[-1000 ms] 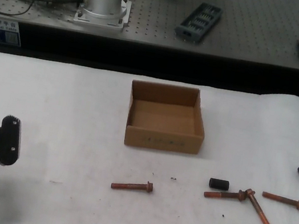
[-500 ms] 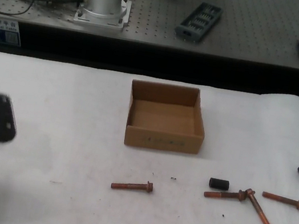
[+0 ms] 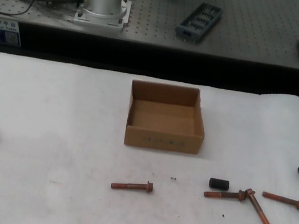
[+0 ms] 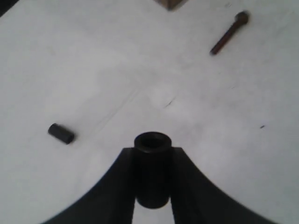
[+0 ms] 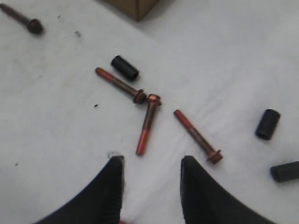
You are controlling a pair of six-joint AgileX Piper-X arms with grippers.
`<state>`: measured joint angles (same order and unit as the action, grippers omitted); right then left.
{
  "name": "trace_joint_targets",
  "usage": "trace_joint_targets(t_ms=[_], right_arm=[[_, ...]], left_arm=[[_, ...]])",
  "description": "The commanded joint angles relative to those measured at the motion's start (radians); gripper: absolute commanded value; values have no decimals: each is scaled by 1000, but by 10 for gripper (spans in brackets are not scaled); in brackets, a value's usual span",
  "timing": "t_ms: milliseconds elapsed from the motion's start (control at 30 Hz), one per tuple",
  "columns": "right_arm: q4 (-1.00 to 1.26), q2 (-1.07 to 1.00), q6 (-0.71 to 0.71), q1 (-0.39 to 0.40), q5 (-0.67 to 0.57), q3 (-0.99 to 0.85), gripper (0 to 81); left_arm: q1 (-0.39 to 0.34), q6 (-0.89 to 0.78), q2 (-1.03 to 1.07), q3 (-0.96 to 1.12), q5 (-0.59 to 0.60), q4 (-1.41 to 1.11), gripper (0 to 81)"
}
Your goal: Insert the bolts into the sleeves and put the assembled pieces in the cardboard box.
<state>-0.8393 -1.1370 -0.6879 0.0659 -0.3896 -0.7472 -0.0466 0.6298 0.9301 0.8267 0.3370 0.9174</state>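
White cloth (image 3: 80,111); left claw (image 4: 153,156) grips sleeve (image 4: 152,184).

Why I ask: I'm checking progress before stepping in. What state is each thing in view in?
cardboard box: open, empty.
left gripper: shut on a sleeve.
right gripper: open, holding nothing.
bolts: lying loose, none in a sleeve.
other sleeves: lying loose, no bolt inside.

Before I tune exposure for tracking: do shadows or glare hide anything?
High view: even light, box interior readable, no glare. Left wrist view: fingers and held sleeve nearly merge into one dark mass. Right wrist view: bolts cast only faint shadows.
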Motion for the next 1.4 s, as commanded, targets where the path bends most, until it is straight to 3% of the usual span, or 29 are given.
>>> trace_joint_targets(t_ms=[0, 133, 333, 667, 900, 1267, 1367], right_arm=[[-32, -4, -29, 6, 28, -3, 298], [-123, -4, -185, 8, 196, 0, 298], [-182, -4, -563, 7, 213, 91, 298], [140, -4, -885, 7, 357, 292, 295], [331, -20, -1033, 7, 357, 336, 295], [479, -225, -1085, 7, 418, 336, 295], [549, -271, -1085, 7, 418, 336, 239]], left_arm=[[3, -100, -103, 3, 158, 32, 6], [3, -119, -157, 3, 180, 49, 6], [3, -115, -169, -7, 282, 82, 6], [3, -69, -169, -99, 280, 71, 6], [3, -69, -169, -121, 280, 46, 6], [3, -69, -169, -121, 280, 22, 6], [3, -69, -169, -121, 280, 22, 6]])
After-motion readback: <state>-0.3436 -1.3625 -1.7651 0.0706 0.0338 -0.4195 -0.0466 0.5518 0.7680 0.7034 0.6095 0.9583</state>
